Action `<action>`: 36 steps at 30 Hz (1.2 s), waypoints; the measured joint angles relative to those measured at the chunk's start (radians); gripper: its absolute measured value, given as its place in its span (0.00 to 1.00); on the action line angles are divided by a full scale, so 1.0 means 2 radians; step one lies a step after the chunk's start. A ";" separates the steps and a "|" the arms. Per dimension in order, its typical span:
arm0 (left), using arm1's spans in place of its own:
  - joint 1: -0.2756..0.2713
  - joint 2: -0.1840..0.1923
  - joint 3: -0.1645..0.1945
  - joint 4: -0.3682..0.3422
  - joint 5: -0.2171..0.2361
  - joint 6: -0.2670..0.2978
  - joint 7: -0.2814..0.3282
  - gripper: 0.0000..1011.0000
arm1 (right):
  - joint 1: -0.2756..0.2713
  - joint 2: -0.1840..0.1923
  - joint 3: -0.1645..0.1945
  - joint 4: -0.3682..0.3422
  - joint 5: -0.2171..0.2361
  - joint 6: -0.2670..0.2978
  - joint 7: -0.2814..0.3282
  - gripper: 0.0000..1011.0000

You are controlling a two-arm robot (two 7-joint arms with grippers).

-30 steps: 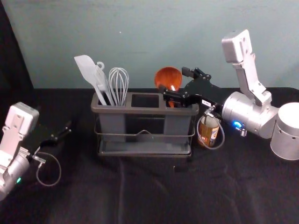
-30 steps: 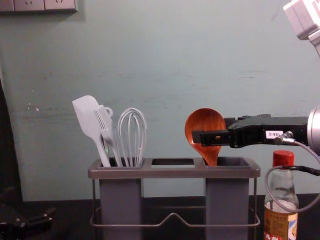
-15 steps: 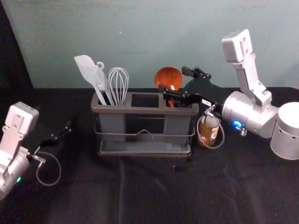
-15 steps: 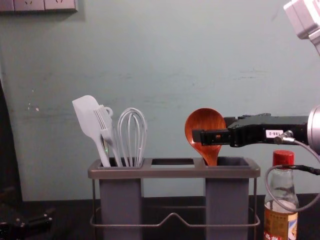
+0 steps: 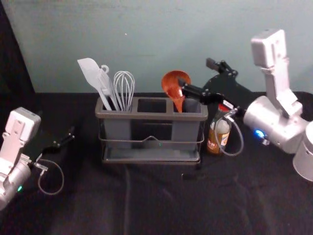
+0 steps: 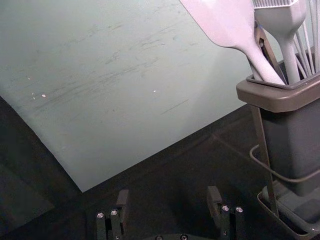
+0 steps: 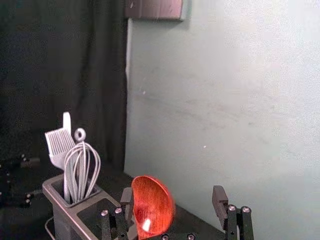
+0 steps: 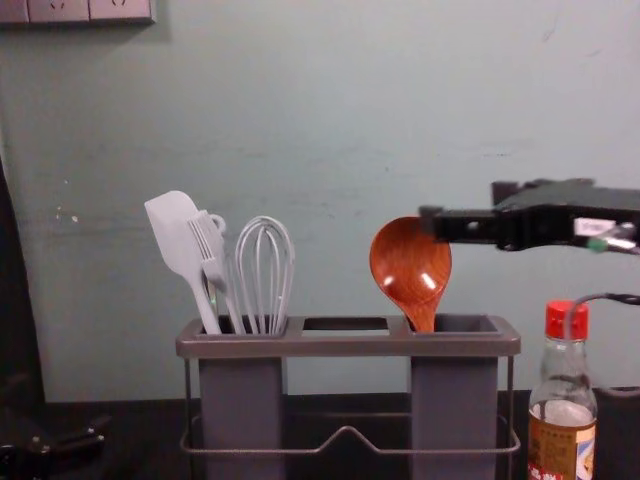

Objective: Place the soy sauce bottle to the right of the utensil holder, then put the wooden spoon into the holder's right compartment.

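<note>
The wooden spoon (image 5: 174,87) stands bowl-up in the right compartment of the utensil holder (image 5: 151,116); its bowl (image 8: 410,262) leans slightly left in the chest view. Just right of the holder, the soy sauce bottle (image 5: 218,133) stands upright, its red cap (image 8: 567,319) clear in the chest view. My right gripper (image 5: 196,77) is open, up and to the right of the spoon bowl; in the right wrist view the spoon (image 7: 152,207) appears behind one finger of the right gripper (image 7: 172,200). My left gripper (image 5: 71,138) stays parked at the left, open in its wrist view (image 6: 167,200).
A white spatula (image 5: 91,76), a brush (image 8: 212,256) and a whisk (image 5: 124,90) stand in the holder's left compartment. The wall (image 8: 300,120) rises behind the dark table (image 5: 161,200). The holder's corner (image 6: 280,95) is close to the left gripper's camera.
My right gripper has moved up and to the right, off the spoon, and its fingers now stand apart. The spoon stays standing in the holder; the bottle and left arm have not moved.
</note>
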 joint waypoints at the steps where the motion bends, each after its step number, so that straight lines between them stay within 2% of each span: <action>1: 0.000 0.000 0.000 0.000 0.000 0.000 0.000 1.00 | -0.007 0.001 0.004 -0.006 0.000 -0.002 -0.003 0.99; 6: 0.000 0.000 0.000 0.000 0.000 0.000 0.000 1.00 | -0.064 0.007 0.030 -0.054 -0.002 -0.020 -0.023 0.99; 7: 0.000 0.000 0.000 0.000 0.000 0.000 0.000 1.00 | -0.087 0.008 0.039 -0.067 -0.006 -0.035 -0.030 0.99; 11: 0.000 0.000 0.000 0.000 0.000 0.000 0.000 1.00 | -0.128 0.007 0.052 -0.081 -0.016 -0.075 -0.044 0.99; 12: 0.000 0.000 0.000 0.000 0.000 0.000 0.000 1.00 | -0.149 0.005 0.059 -0.086 -0.021 -0.095 -0.051 0.99; 16: 0.000 0.000 0.000 0.000 0.000 0.000 0.000 1.00 | -0.202 -0.001 0.071 -0.095 -0.039 -0.148 -0.068 0.99; 17: 0.000 0.000 0.000 0.000 0.000 0.000 0.000 1.00 | -0.202 -0.001 0.071 -0.095 -0.039 -0.148 -0.068 0.99; 21: 0.000 0.000 0.000 0.000 0.000 0.000 0.000 1.00 | -0.243 -0.010 0.078 -0.093 -0.075 -0.203 -0.090 0.99; 24: 0.000 0.000 0.000 0.000 0.000 0.000 0.000 1.00 | -0.262 -0.018 0.084 -0.082 -0.088 -0.235 -0.103 0.99; 29: 0.000 0.000 0.000 0.000 0.000 0.000 0.000 1.00 | -0.276 -0.029 0.093 -0.062 -0.089 -0.249 -0.109 0.99; 36: 0.000 0.000 0.000 0.000 0.000 0.000 0.000 1.00 | -0.283 -0.044 0.101 -0.041 -0.057 -0.208 -0.101 0.99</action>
